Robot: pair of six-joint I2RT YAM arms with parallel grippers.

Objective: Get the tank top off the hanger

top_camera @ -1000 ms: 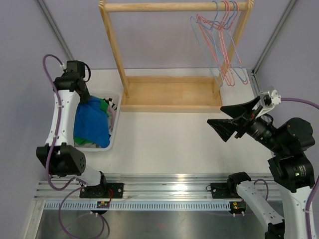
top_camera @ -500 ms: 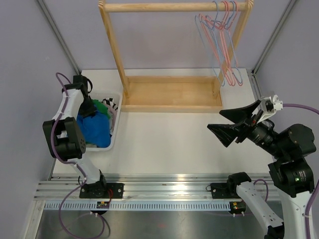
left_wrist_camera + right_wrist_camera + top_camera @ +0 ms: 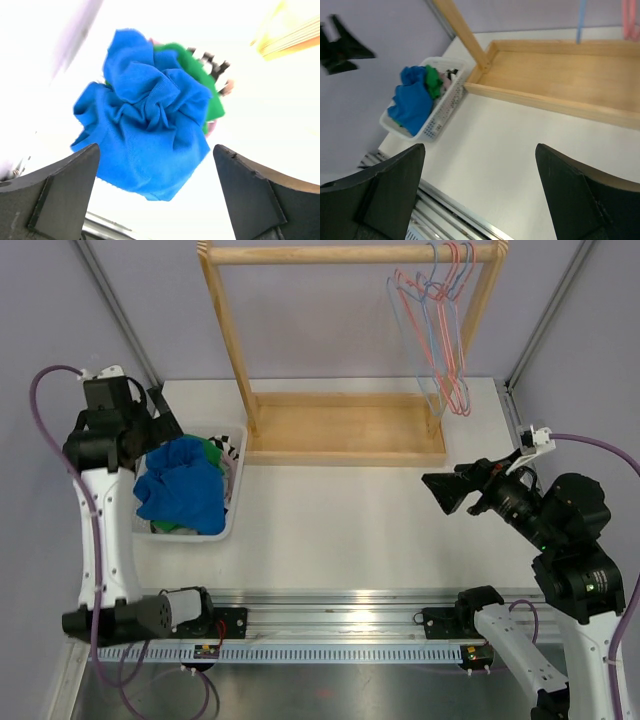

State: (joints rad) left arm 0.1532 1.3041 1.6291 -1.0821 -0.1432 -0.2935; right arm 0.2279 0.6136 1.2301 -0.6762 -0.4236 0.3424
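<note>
While left gripper point(image 3: 156, 149) hovers, tank top point(image 3: 145, 117) seems beneath.

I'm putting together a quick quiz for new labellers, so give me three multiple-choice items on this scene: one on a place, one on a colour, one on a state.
1. Where does the blue garment lie?
A. on a hanger
B. in the white basket
C. on the wooden rack's base

2. What colour is the cloth next to it in the basket?
A. orange
B. purple
C. green

3. How does the left gripper stand?
A. open, holding nothing
B. shut on the blue garment
C. shut on a hanger

Answers:
1 B: the top view shows it heaped inside the basket's rim.
2 C: green cloth peeks out beside the blue.
3 A: the left wrist view shows its fingers wide apart above the garment.
</note>
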